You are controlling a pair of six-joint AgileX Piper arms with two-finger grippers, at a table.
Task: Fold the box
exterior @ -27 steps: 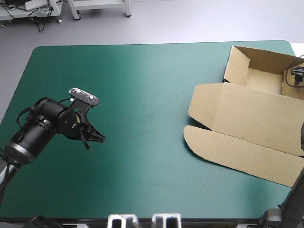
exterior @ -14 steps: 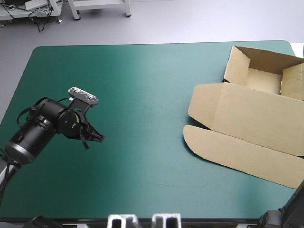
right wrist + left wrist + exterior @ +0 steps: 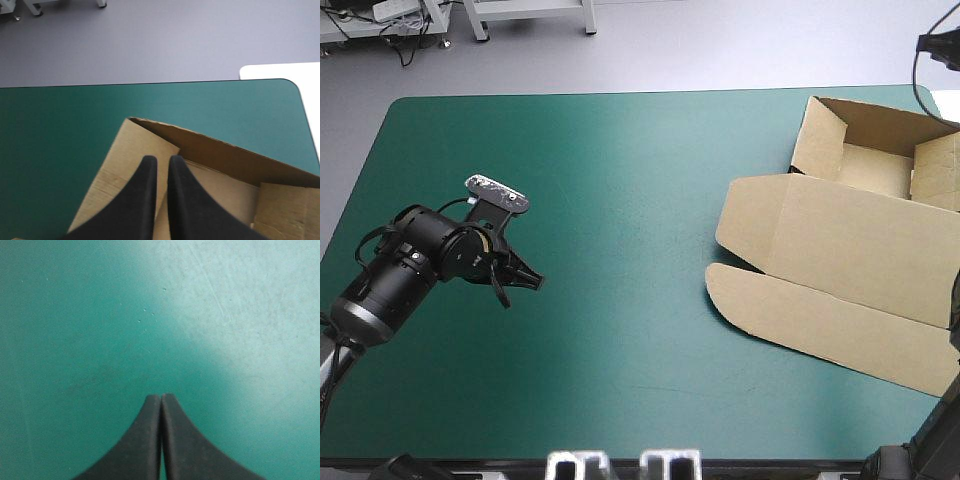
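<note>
I see the brown cardboard box point(image 3: 840, 240) at the right side of the teal-green covered surface point(image 3: 620, 170), its tray walls raised at the far right corner and its lid and rounded flap flat toward the near right edge. My left gripper point(image 3: 532, 283) hangs over the left half, black fingers pressed together on nothing, with a broad bare stretch of cover between it and the box. My right gripper point(image 3: 162, 159) is above the tray's far left corner, its fingers all but together and holding nothing.
</note>
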